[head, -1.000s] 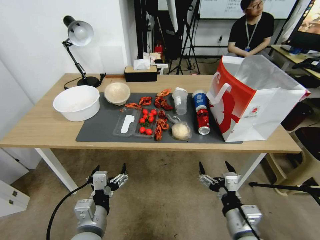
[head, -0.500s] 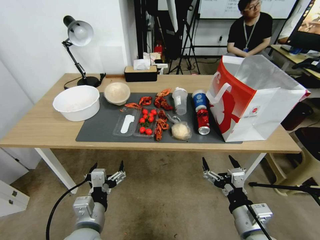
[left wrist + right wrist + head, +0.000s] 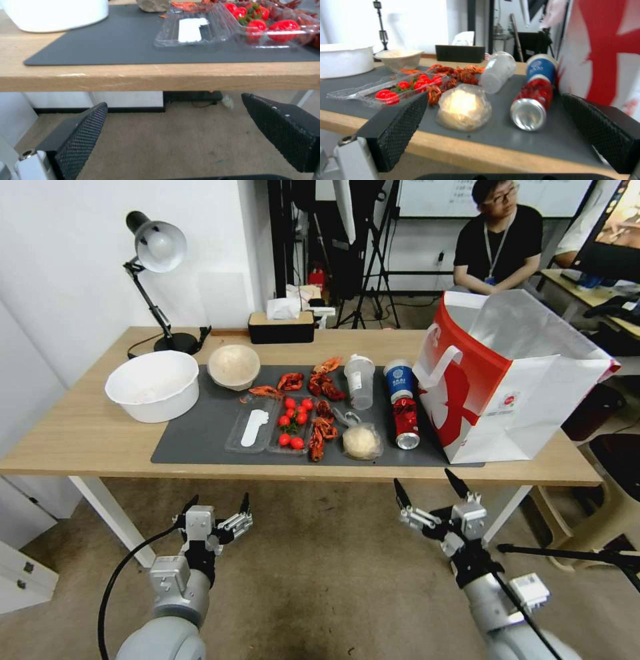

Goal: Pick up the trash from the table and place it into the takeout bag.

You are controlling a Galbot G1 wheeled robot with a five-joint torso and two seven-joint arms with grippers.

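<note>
I see the right hand (image 3: 430, 491) spread wide, empty, in front of the surface (image 3: 80, 437) edge, facing the bagged lump (image 3: 362, 441) and fallen cup (image 3: 404, 405) on the mat (image 3: 200, 437). The left hand (image 3: 219, 502) is likewise spread, empty. The takeout bag (image 3: 513, 400) stands just beside the cup. Cup lettering is unreadable.

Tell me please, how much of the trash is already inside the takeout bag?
None that can be seen: the bagged beige lump, blue cup, red can, clear lidded cup and beige bowl all lie on the table. Nothing is in hand: the left gripper and right gripper hang open before the table's near edge. All these pieces are left to move into the takeout bag.
</note>
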